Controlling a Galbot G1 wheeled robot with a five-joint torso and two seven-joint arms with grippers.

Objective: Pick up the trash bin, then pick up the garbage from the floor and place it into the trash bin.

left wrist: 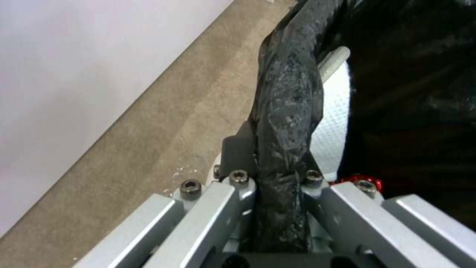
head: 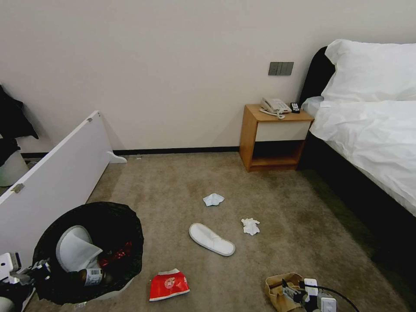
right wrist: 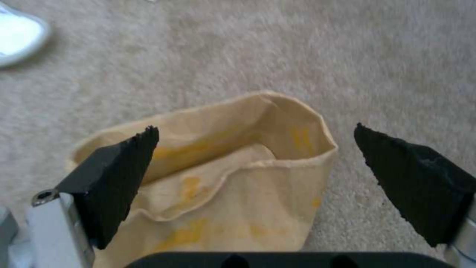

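Wooden nightstand [head: 274, 136]; telephone [head: 274, 105]; bed [head: 368, 130]

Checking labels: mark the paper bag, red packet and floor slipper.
paper bag [right wrist: 233, 178], right wrist view, front wall.
red packet [head: 169, 284], head view, printed face.
floor slipper [head: 211, 239], head view, middle of the sole.

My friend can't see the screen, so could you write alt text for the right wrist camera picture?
The right gripper hangs open over a crumpled brown paper bag lying on the beige carpet, one black finger on each side of the bag's open mouth. Part of a white slipper lies farther off.
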